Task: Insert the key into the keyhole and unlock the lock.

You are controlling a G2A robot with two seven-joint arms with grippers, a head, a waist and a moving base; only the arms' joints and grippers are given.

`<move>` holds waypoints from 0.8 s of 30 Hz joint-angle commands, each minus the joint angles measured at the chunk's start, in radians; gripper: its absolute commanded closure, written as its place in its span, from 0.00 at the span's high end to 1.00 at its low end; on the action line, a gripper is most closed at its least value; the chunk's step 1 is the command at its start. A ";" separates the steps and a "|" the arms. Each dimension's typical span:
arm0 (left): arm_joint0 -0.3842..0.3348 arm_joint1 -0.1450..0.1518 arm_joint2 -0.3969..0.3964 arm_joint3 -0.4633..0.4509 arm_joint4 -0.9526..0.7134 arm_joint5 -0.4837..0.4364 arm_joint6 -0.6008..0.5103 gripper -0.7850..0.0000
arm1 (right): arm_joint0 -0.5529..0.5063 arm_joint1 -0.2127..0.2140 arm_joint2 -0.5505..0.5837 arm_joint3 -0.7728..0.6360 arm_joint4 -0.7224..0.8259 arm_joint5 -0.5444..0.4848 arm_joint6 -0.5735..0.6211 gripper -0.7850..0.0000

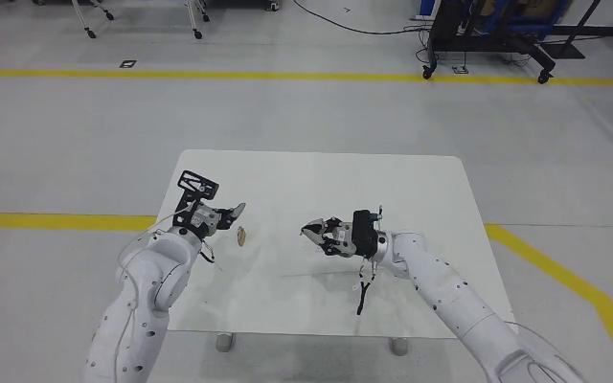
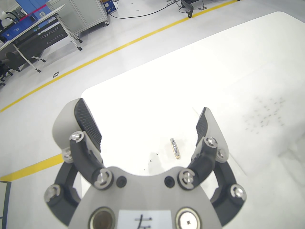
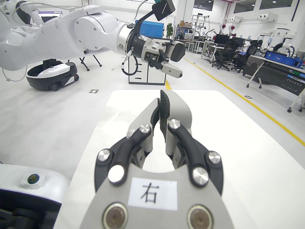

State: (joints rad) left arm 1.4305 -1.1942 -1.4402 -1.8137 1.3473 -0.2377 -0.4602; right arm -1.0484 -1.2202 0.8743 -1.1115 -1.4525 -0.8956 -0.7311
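The white worktop (image 1: 402, 182) is carrying a single small thing. At its left side the left tool (image 1: 233, 214) is hanging well above the surface, and its fingers are standing wide apart with their ribbed black pads (image 2: 87, 122) facing each other and gripping nothing.

Just to the right of that tool's tips, and slightly nearer, the lock (image 1: 242, 235) is lying on the worktop. It is showing as a small brass-coloured piece turned up on its narrow edge, with a silvery face on top, and it is too small to make out a keyhole. In the left wrist view the lock (image 2: 175, 148) is sitting on the surface below the gap between the two fingers, closer to one of them and touching neither.

Farther right, near the middle of the worktop, the right tool (image 1: 306, 231) is pointing left toward the lock and staying well apart from it. Its fingers are pressing together pad to pad (image 3: 164, 110), and whether anything thin is pinched between them I cannot tell.

To the right of that, a black cable (image 1: 362, 292) is hanging from the right arm down onto the worktop's near part.
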 commanded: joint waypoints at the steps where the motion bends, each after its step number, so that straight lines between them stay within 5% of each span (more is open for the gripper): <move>1: -0.002 -0.001 -0.019 0.014 -0.090 -0.019 0.026 1.00 | -0.008 -0.004 0.002 0.011 0.055 0.004 0.027 0.00; 6: -0.014 0.003 -0.080 0.066 -0.413 -0.175 0.004 1.00 | 0.025 -0.031 -0.021 0.067 0.211 -0.054 0.043 0.00; 13: -0.109 0.022 -0.114 0.223 -0.872 -0.417 -0.236 1.00 | 0.076 -0.069 -0.068 0.159 0.295 -0.111 0.004 0.00; 24: -0.268 0.048 -0.056 0.437 -1.270 -0.542 -0.537 1.00 | 0.168 -0.139 -0.176 0.269 0.404 -0.117 -0.008 0.00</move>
State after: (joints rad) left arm 1.1702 -1.1486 -1.4988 -1.3873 0.0931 -0.7685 -0.9835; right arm -0.8899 -1.3531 0.7055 -0.8537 -1.0555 -1.0123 -0.7383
